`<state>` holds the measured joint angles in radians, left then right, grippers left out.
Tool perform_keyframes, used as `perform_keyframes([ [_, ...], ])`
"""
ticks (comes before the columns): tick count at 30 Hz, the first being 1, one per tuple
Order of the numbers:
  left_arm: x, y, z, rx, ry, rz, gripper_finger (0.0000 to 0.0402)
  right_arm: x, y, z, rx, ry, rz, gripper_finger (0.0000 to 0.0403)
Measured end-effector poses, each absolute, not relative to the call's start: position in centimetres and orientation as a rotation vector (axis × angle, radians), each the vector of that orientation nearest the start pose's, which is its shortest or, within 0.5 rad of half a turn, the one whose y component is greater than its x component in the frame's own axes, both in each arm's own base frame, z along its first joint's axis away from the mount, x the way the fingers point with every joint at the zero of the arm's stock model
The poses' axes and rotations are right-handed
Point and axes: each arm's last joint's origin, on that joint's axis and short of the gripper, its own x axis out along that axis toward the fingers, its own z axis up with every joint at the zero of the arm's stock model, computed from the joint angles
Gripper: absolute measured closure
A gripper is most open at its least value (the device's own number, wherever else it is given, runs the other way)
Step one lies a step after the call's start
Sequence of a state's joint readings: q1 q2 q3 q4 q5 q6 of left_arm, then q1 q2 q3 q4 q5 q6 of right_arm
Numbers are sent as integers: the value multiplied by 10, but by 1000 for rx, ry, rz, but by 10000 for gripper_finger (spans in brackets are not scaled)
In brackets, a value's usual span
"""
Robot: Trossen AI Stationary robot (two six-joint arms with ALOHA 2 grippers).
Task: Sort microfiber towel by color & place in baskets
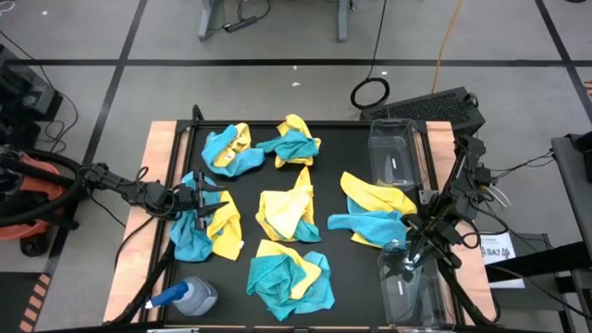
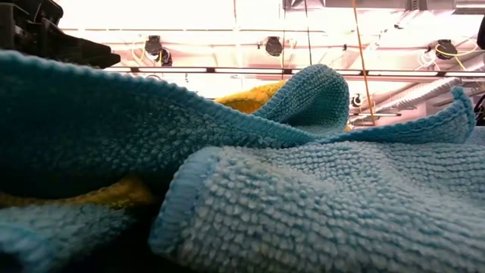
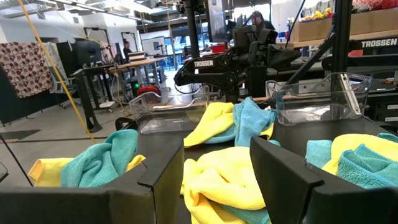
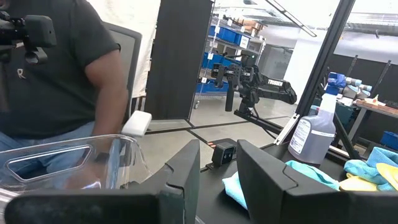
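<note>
Teal-and-yellow towels [image 1: 289, 213] crowd the surface [image 1: 333, 153]; both baskets [image 1: 395, 153] stand empty beside the right fingers [image 4: 217, 180], spread like the left fingers [image 3: 217, 180].

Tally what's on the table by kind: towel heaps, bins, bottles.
Mixed yellow-and-teal towel heaps: 6; single towels can't be counted
Clear baskets: 2, no towel visible in either
Spray bottle: 1
Total: 9

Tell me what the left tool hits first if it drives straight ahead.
Most likely something on the right arm's side, as the towels lie below the left tool, whose jaws stand apart; depth is hard to judge.
</note>
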<state>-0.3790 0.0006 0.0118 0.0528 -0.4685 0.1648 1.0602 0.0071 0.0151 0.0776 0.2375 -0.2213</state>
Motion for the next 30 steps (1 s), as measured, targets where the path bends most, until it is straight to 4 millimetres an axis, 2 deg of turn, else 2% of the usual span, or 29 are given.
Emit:
perform_keyframes([
  [20,92,-23,172,138,-51,94,210,53,80,176,-155,-161,810,305],
  [30,92,-23,172,138,-50,94,210,53,80,178,-337,-259,766,305],
])
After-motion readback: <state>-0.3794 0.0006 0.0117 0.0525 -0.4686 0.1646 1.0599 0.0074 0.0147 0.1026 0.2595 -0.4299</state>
